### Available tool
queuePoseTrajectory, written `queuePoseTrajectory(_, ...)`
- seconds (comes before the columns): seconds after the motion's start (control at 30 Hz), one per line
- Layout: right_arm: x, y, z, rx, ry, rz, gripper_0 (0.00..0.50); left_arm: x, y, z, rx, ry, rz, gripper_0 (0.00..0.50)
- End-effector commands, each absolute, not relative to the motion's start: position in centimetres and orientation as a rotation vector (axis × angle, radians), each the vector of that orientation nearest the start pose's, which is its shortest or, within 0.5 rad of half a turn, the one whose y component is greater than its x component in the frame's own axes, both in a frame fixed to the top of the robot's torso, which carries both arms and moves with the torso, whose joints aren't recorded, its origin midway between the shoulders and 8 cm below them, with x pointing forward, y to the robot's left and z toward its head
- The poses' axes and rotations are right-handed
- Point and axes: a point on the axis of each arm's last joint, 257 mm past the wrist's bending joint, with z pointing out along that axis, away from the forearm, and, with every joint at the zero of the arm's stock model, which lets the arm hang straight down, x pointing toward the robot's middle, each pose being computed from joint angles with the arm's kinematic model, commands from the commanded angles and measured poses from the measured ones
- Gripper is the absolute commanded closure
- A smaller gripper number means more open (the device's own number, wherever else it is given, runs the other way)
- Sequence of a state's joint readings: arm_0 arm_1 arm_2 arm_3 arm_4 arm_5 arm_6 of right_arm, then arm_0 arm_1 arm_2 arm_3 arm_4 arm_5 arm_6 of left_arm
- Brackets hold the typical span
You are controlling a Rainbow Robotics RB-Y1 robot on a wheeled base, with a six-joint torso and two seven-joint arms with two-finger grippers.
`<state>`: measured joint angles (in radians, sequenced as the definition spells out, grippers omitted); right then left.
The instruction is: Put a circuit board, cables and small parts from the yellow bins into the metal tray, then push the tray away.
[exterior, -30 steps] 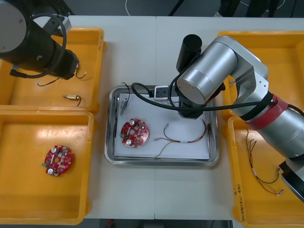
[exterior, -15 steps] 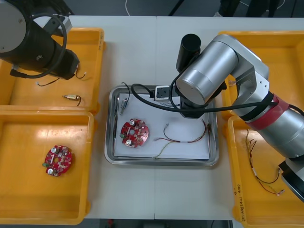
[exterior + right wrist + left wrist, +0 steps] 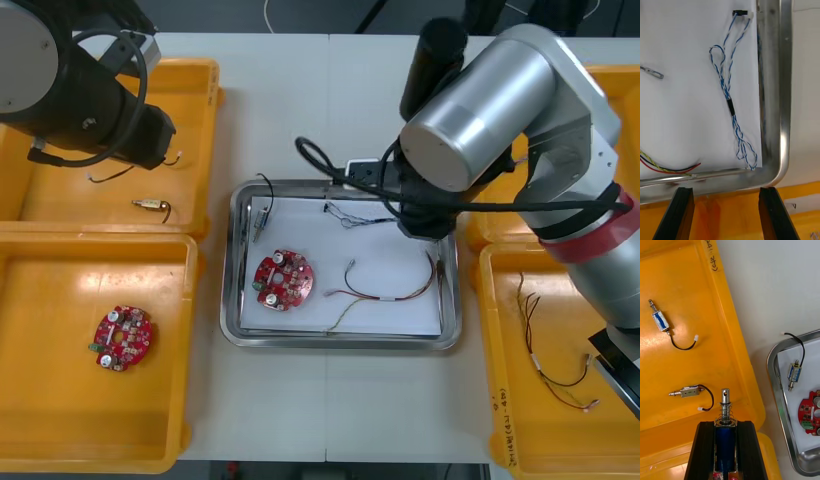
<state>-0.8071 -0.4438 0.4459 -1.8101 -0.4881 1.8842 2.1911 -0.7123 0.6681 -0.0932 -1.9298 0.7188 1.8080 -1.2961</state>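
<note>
The metal tray (image 3: 340,340), white inside, holds a red circuit board (image 3: 284,279), a red and yellow cable (image 3: 390,285), a small metal part (image 3: 262,222) and a twisted blue and white cable (image 3: 355,215). In the right wrist view, my right gripper (image 3: 725,213) is open and holds nothing. It hangs just outside the tray's corner (image 3: 784,93), and the blue and white cable (image 3: 730,101) lies loose ahead of it. My left gripper (image 3: 725,450) is shut on a small metal part (image 3: 725,416) with a blue body and a spring. It is over the far left yellow bin (image 3: 685,352).
Two more small metal parts (image 3: 660,320) (image 3: 687,392) lie in the far left bin. The near left bin (image 3: 60,430) holds a second circuit board (image 3: 123,338). Thin cables (image 3: 555,370) lie in the near right bin. My right arm (image 3: 480,110) overhangs the tray's far right corner.
My right arm has drawn back to the right and away from the tray's middle, and the blue and white cable now lies uncovered in the tray. The left arm has barely moved.
</note>
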Motion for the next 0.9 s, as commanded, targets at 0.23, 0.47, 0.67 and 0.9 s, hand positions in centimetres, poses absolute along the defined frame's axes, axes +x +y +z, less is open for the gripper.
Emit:
queuePoseTrajectory(0.23,48.7,-17.9,-11.9,-1.379,2.171,-0.375,0.0,49.4,16.8,-9.9,0.308,2.459,-0.11,0.498)
queuePoseTrajectory(0.47,47.4,-24.1,-11.7,-1.223,2.233,-0.418,0.0,49.5,12.5,-10.6,0.292,2.44,-0.137,0.498)
queuePoseTrajectory(0.67,47.2,-27.9,-10.3,-1.059,2.264,-0.418,0.0,49.4,9.2,-12.1,0.308,2.414,-0.158,0.498)
queuePoseTrajectory(0.9,45.7,-32.8,-10.4,-0.849,2.328,-0.371,0.0,49.7,6.8,-14.1,0.347,2.415,-0.163,0.498)
